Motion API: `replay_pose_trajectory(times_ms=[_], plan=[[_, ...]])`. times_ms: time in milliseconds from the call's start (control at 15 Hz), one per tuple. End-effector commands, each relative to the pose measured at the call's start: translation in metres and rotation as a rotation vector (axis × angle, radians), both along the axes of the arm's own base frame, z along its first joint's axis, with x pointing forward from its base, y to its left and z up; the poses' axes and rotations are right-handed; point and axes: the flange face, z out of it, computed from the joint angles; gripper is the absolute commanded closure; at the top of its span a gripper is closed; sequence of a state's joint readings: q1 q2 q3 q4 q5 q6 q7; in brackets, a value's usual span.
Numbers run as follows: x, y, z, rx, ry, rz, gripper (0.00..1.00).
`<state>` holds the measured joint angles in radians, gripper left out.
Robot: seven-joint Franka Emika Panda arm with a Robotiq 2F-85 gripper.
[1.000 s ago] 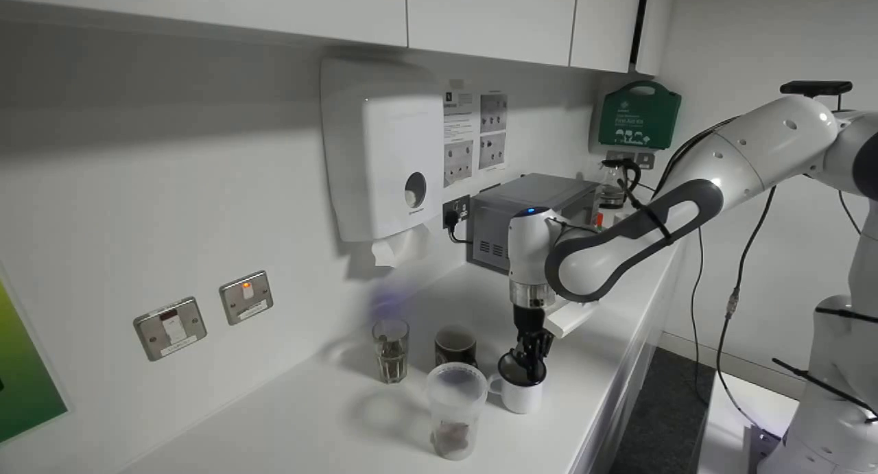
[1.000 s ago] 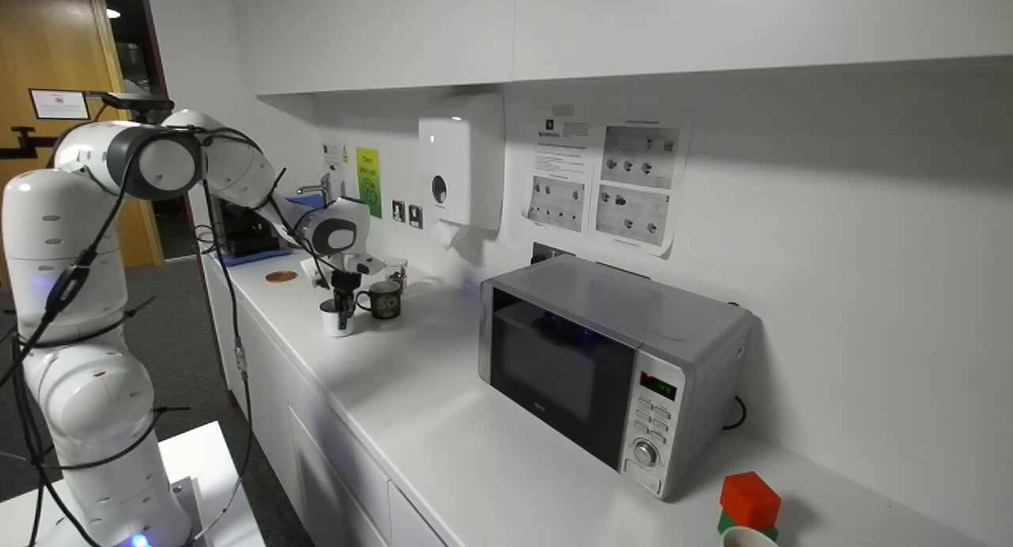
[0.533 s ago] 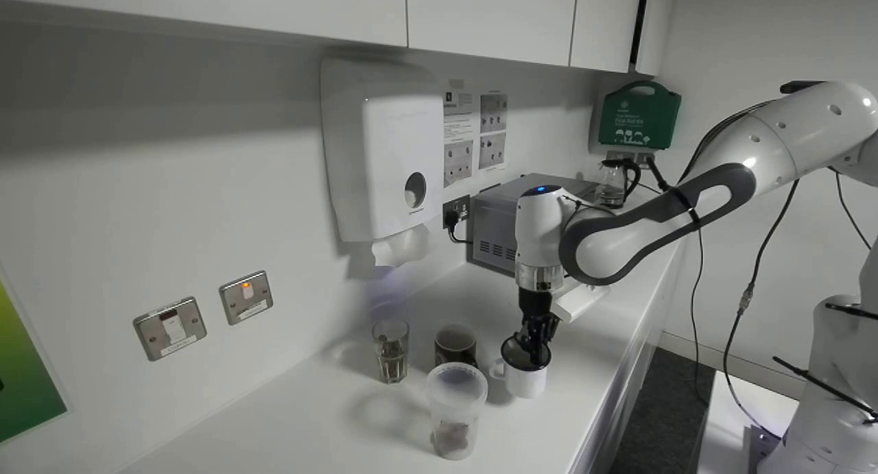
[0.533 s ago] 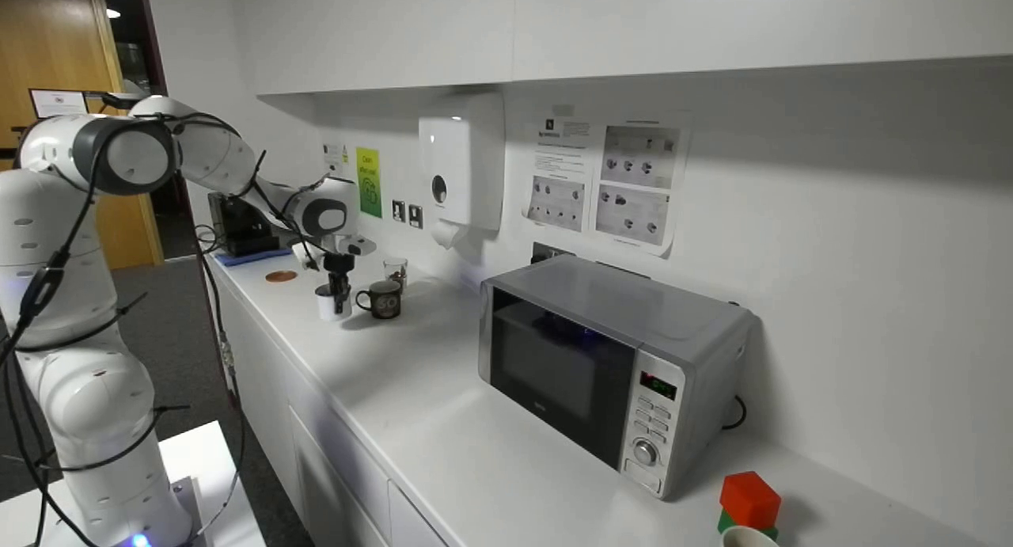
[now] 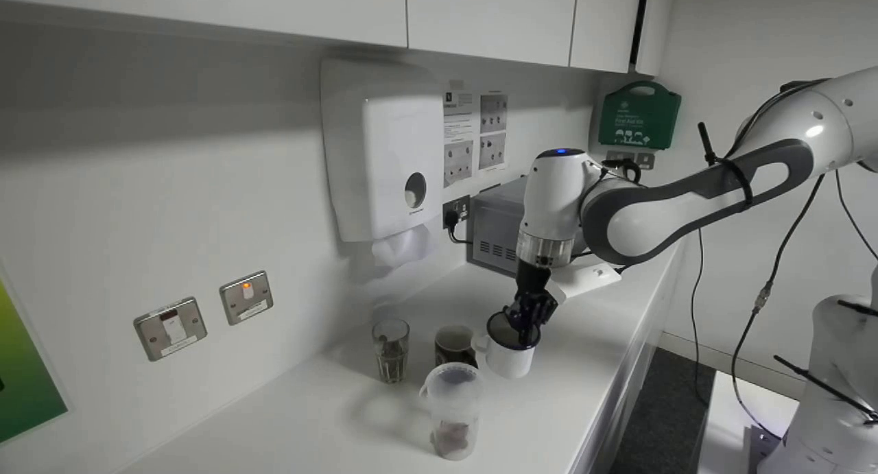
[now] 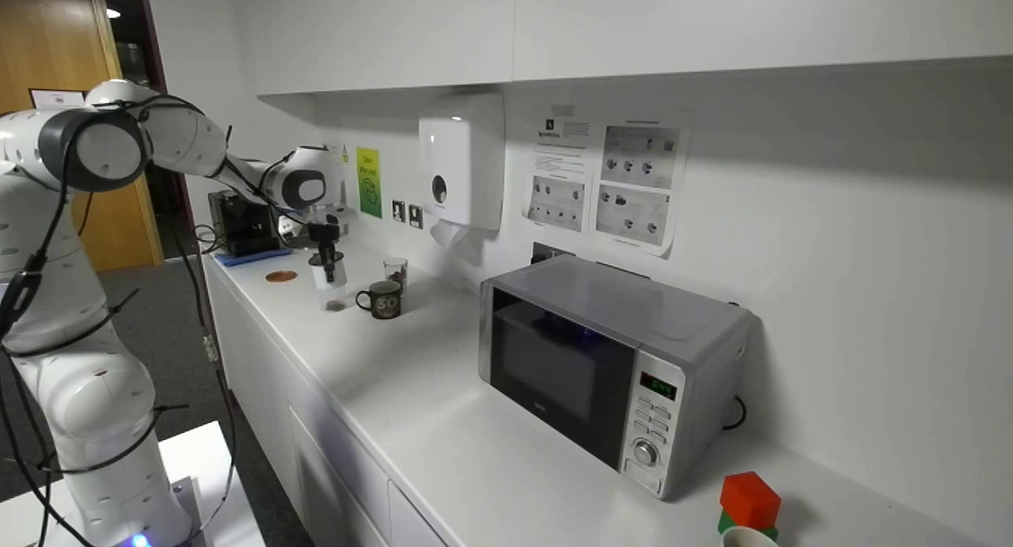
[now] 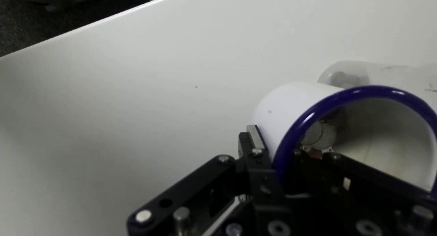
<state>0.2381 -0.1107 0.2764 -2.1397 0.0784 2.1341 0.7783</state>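
My gripper is shut on the wall of a white mug with a dark blue rim. One of its fingers lies along the outside; the other is inside the mug and mostly in shadow. In both exterior views the mug hangs above the counter, slightly tilted. Pale round shapes show inside it, too dim to name. A clear plastic container with something dark at its bottom stands close by, partly behind the mug in an exterior view. A dark mug and a drinking glass stand near the wall.
A microwave stands on the white counter, whose front edge drops to a dark floor. A towel dispenser hangs on the wall below the cupboards. A red block and a pale cup are at the counter's near end.
The white mug has risen with my gripper, shifted toward the clear container, and tipped a little. The arm has lifted and drawn back. My grip has stayed on the mug throughout.
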Motion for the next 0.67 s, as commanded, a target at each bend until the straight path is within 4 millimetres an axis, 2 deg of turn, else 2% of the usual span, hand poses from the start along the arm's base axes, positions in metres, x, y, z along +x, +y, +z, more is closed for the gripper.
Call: replay_pose_trajectory(times_ms=[0, 267, 600], plan=[[0.005, 0.018, 0.028, -0.016, -0.064, -0.104, 0.98], [0.015, 0.035, 0.043, -0.060, -0.118, -0.237, 0.98], [0.029, 0.047, 0.050, -0.081, -0.164, -0.348, 0.98]])
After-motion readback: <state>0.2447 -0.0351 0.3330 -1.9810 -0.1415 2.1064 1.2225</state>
